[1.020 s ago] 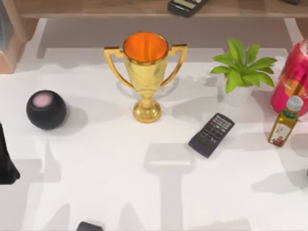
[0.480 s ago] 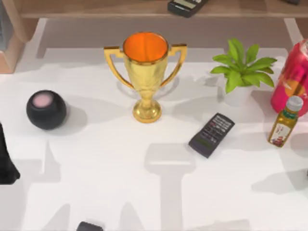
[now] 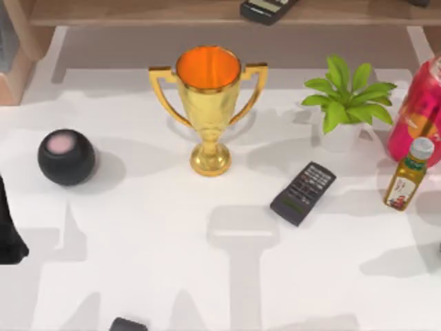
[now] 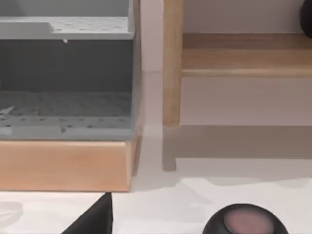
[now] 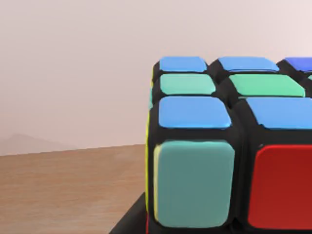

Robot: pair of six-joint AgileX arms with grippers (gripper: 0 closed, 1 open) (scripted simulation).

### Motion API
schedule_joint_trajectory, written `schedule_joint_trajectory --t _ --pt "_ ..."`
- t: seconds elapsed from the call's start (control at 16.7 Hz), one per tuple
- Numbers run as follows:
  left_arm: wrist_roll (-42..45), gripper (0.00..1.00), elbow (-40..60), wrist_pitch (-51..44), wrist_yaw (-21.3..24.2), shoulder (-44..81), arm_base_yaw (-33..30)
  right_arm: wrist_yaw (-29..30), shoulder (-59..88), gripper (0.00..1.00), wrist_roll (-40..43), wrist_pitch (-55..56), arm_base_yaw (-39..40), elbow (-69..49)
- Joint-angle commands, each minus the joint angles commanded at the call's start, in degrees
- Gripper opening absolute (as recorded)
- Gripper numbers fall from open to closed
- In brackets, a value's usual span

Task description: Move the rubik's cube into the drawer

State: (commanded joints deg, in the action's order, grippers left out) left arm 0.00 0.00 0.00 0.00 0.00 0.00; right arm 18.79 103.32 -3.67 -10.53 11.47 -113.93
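Close before the right wrist camera, the rubik's cube (image 5: 229, 146) sits over a wooden surface, while across the worktop (image 3: 151, 234) nothing has shifted, so transfer seems unstarted; neither hand's grip can be told.

Black-bodied rubik's cube with scrambled stickers (image 5: 229, 146) sits very close to the right wrist camera. Upper face shows blue and green tiles; the facing side shows a pale teal tile next to a red one; a thin yellow edge shows along its corner. It sits upright, square-on, above a brown wooden surface. What it rests on cannot be told.

Grey drawer unit with a perforated floor (image 4: 66, 112), open at the front, on a light wooden base.
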Motion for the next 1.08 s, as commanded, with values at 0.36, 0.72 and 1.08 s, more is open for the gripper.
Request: schedule_joint_trajectory --t 0.36,0.72,1.08 --pt "0.0 1.0 0.0 0.0 0.0 0.0 0.0 -0.2 2.2 0.0 -0.7 -28.8 -14.5 -19.9" --pt "0.0 1.0 0.0 0.0 0.0 0.0 0.0 -4.7 16.6 0.0 5.7 -60.7 -28.7 -38.3" --pt "0.0 1.0 0.0 0.0 0.0 0.0 0.0 -13.3 41.2 0.0 16.8 -80.9 -33.6 -49.2"
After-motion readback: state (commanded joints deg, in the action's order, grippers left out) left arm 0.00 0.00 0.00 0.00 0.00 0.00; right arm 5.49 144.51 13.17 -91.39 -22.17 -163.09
